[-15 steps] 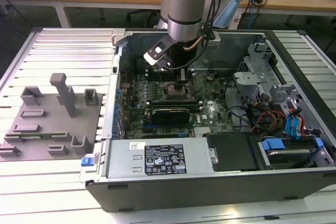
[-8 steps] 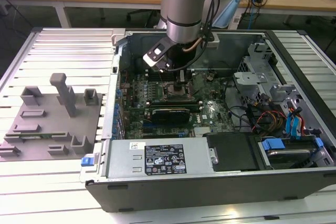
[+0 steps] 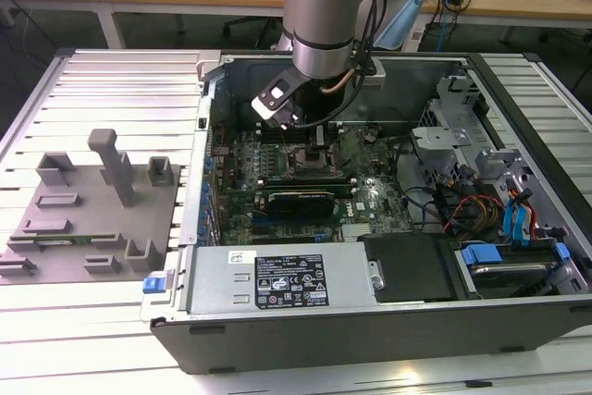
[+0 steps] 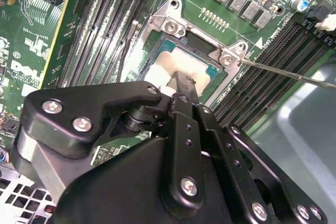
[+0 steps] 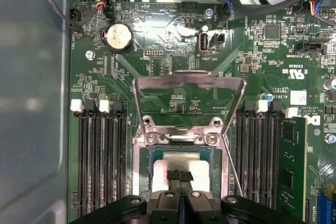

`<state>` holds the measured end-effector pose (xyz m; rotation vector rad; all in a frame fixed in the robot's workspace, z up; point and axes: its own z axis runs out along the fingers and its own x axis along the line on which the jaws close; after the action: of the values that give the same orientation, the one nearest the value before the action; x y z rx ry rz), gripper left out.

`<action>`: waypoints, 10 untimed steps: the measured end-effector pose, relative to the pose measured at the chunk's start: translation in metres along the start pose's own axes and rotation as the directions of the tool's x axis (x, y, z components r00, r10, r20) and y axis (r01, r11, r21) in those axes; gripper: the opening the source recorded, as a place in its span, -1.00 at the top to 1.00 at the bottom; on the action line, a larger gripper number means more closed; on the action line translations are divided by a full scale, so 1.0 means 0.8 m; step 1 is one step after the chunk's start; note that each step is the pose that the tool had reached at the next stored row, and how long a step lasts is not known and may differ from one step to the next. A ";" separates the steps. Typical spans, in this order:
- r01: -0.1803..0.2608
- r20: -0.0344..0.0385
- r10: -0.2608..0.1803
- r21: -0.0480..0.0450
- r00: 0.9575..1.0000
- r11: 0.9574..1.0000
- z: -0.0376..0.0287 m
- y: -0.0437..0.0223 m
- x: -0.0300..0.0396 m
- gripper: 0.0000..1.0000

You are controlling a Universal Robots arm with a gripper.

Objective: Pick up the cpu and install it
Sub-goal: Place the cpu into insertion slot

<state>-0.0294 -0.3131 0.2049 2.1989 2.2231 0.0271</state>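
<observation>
Fingers (image 5: 176,176) look clenched together: narrow black tips with no gap between them and nothing gripped. In both wrist views the gripper (image 4: 184,83) has its tip on, or just above, the top of the cpu (image 5: 198,168), and I can't tell whether it touches.

The cpu, a small flat square chip with a pale silvery top and a dark teal edge, lies flat inside the silvery metal socket frame (image 5: 181,137) on the green motherboard (image 5: 173,40). It looks level and square to the frame, though the fingers cover part of it.

The hinged metal retention plate (image 5: 189,81) stands open, tipped up and away from the socket. The thin wire locking lever (image 5: 231,163) runs free beside the frame and is not hooked down. Long black memory slots (image 5: 100,156) flank the socket on both sides.

In the exterior view the arm reaches down into the open dark grey computer case (image 3: 416,69), which sits on the slatted metal bench (image 3: 120,71). The grey plastic fixture block (image 3: 92,219) sits well apart, on the exterior view's left.

Judgement — pick-up and carry are done, and the chip is placed in the socket. Not yet done: the plate is not closed over the chip and the lever is not latched, so the install looks mostly complete but unlocked.
</observation>
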 end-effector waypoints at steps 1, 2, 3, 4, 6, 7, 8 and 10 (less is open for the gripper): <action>0.000 -0.001 0.000 0.000 1.000 1.000 0.0003 -0.0011 0.0000 0.79; 0.000 -0.001 0.000 0.000 1.000 1.000 0.0005 -0.0013 -0.0001 0.79; 0.000 0.000 0.000 0.000 1.000 1.000 0.0008 -0.0013 -0.0001 0.79; 0.000 0.000 0.000 0.000 1.000 1.000 0.0016 -0.0014 -0.0002 0.79; 0.000 0.000 0.000 0.000 1.000 1.000 0.0029 -0.0014 -0.0002 0.79; 0.000 0.000 0.000 0.000 1.000 1.000 0.0031 -0.0014 -0.0002 0.79; 0.000 -0.001 0.000 0.000 1.000 1.000 0.0033 -0.0014 -0.0002 0.79; 0.000 -0.001 0.000 0.000 1.000 1.000 0.0033 -0.0014 -0.0002 0.79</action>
<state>-0.0304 -0.3133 0.2022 2.1993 2.2234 0.0274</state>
